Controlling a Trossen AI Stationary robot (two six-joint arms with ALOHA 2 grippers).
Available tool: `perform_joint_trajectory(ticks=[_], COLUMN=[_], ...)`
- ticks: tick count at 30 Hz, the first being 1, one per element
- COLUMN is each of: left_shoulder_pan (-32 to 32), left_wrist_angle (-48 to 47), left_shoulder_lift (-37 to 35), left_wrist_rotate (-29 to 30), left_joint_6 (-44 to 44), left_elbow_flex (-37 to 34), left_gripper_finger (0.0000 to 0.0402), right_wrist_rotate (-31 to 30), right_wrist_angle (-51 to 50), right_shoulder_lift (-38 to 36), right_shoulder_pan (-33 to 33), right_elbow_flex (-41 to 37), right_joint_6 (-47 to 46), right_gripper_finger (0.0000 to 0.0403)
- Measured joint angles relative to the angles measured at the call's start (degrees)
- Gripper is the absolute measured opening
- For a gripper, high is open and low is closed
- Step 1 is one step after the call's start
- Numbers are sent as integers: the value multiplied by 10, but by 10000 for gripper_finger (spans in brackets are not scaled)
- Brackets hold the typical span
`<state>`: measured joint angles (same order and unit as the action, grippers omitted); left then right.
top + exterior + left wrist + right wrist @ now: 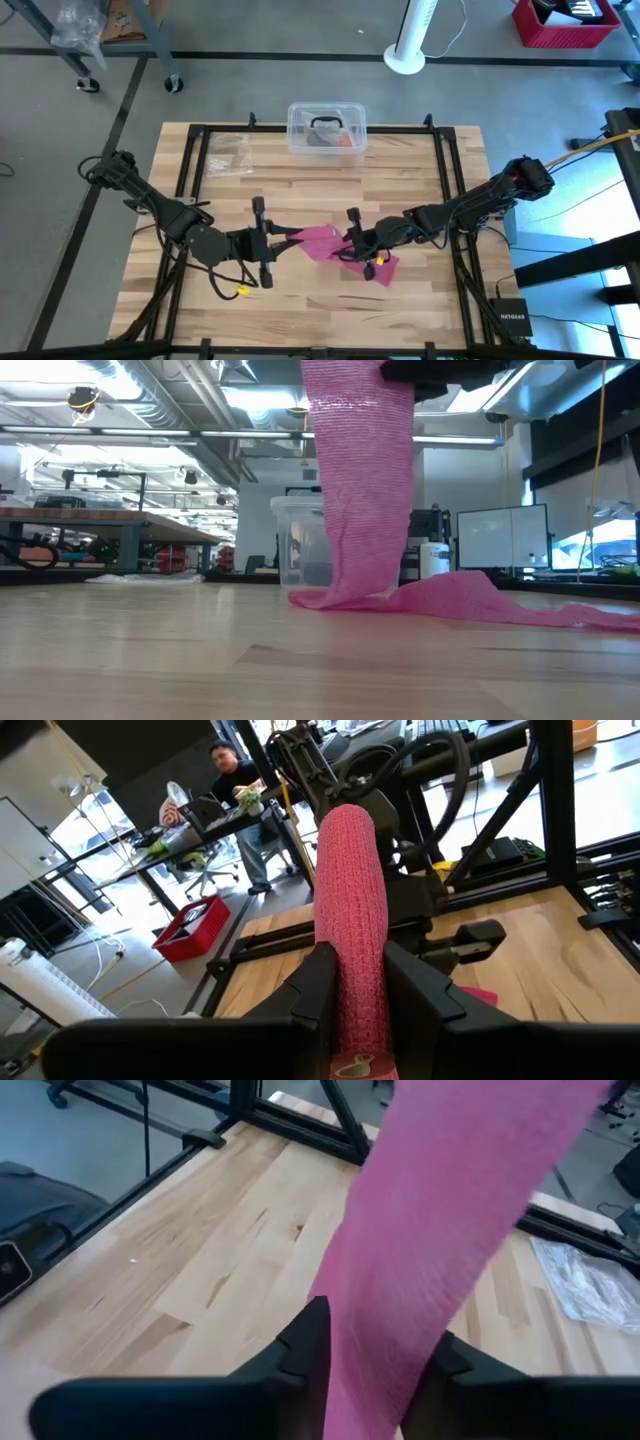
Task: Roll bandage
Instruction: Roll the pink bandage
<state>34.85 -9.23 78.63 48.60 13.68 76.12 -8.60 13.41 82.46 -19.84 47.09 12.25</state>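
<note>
Your low view cuts off left gripper above frame; you see only right gripper's fingers and bandage (358,490) hanging down, its tail trailing across table (200,660). From above, fingers can be made out against pink fabric. Left gripper (285,238) reaches in high from left, fingers (312,990) pinching bandage. Right gripper (350,240) faces it from right, fingers (305,1342) closed on strip. Bandage spans between them at table centre, loose end near right gripper.

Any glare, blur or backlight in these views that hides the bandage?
High view: sun patch at the table's right edge, bandage evenly lit. Low view: bright ceiling lights and windows behind, strip still readable. Left wrist view: daylight washes out the room behind, bandage sharp. Right wrist view: close fabric soft, filling much of the picture.
</note>
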Motion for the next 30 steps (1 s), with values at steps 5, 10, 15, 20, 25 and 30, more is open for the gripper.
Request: perform_joint_trajectory(ticks=[5,10,15,20,25,30], left_shoulder_pan=[0,0,-7,-34,-68,-92], left_wrist_angle=[1,14,18,14,2,1], left_shoulder_lift=[0,0,0,1,20,40], left_wrist_rotate=[0,35,126,134,134,87], left_joint_6=[0,13,22,1,-15,1], left_elbow_flex=[0,0,0,0,0,0], left_gripper_finger=[56,56,56,56,56,56], right_wrist_rotate=[5,-2,-17,-44,-49,-54], right_wrist_angle=[-1,-7,-2,-11,-70,-149], right_shoulder_lift=[0,-3,-15,-18,-18,-17], right_shoulder_pan=[0,-19,-73,-125,-159,-170], right_elbow_flex=[0,0,0,29,94,167], right_joint_6=[5,7,7,11,34,59], right_gripper_finger=[41,10,5,7,6,3])
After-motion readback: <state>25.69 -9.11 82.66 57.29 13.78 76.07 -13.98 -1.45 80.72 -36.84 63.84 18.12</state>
